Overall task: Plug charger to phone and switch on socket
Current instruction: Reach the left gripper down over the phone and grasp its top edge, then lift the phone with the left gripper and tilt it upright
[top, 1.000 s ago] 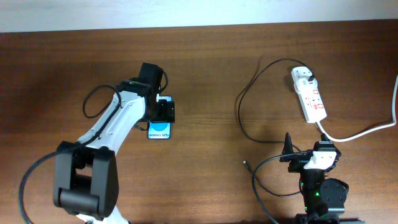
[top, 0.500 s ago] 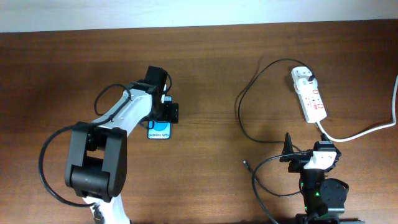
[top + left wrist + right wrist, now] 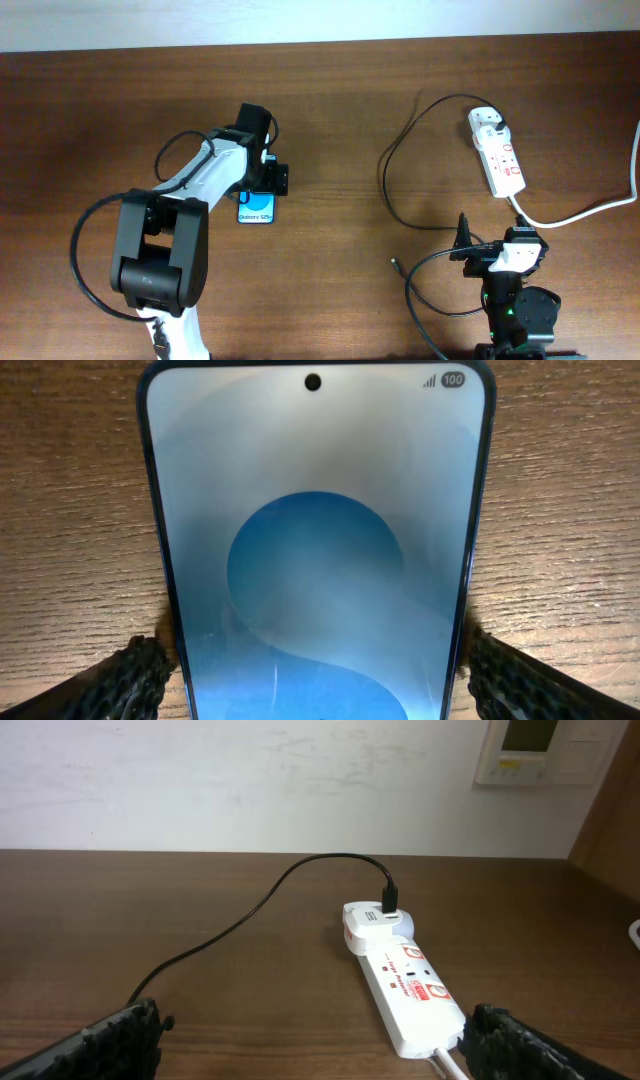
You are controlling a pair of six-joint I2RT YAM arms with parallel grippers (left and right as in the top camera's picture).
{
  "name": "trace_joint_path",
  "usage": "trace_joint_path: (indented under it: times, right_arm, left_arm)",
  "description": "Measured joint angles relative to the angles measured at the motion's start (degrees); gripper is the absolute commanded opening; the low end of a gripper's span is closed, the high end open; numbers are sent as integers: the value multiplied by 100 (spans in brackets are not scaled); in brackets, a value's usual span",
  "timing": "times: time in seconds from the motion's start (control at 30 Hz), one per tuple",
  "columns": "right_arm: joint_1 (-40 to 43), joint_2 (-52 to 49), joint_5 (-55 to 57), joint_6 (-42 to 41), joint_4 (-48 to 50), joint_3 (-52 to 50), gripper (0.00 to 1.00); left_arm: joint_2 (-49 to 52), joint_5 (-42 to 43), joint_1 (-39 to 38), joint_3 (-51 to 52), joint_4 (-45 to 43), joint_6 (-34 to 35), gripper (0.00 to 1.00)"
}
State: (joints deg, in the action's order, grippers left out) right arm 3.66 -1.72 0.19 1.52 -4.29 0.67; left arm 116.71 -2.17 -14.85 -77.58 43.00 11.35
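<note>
The phone (image 3: 256, 209) lies flat on the table, blue screen up. My left gripper (image 3: 271, 180) is above its far end. In the left wrist view the phone (image 3: 315, 510) fills the frame, and my left gripper (image 3: 318, 672) has a finger beside each long edge. The socket (image 3: 498, 152) lies at the far right. The charger's plug head (image 3: 486, 119) sits in its far end. The black cable (image 3: 385, 170) loops left and down to the loose connector tip (image 3: 395, 264). My right gripper (image 3: 490, 252) is open and empty, near the front edge. The right wrist view shows the socket (image 3: 405, 982) and the cable (image 3: 250, 915) ahead of the open right gripper (image 3: 320, 1045).
The socket's thick white cord (image 3: 590, 208) runs off the table's right edge. Another black cable (image 3: 425, 300) curls beside the right arm's base. A wall with a white panel (image 3: 535, 750) stands behind the table.
My left arm has swung its elbow in and the gripper has shifted slightly right over the phone. The phone, the charger and the right arm have not moved.
</note>
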Motion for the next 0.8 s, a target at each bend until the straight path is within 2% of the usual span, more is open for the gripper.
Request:
trace_joint_path:
  times: [0.17, 0.2, 0.4, 0.53, 0.8]
  right_arm:
    - [0, 0, 0, 2, 0, 0, 98]
    - [0, 0, 0, 0, 0, 0, 98]
    - [0, 0, 0, 7, 0, 0, 98]
    - [0, 0, 0, 2, 0, 0, 98]
    - [0, 2, 2, 0, 0, 0, 98]
  left_arm:
    - [0, 17, 0, 0, 72, -37, 76]
    - [0, 17, 0, 0, 74, -42, 68]
    - [4, 17, 0, -26, 122, -44, 54]
    - [232, 48, 0, -498, 931, -42, 47]
    - [472, 66, -4, -2529, 3001, -44, 38]
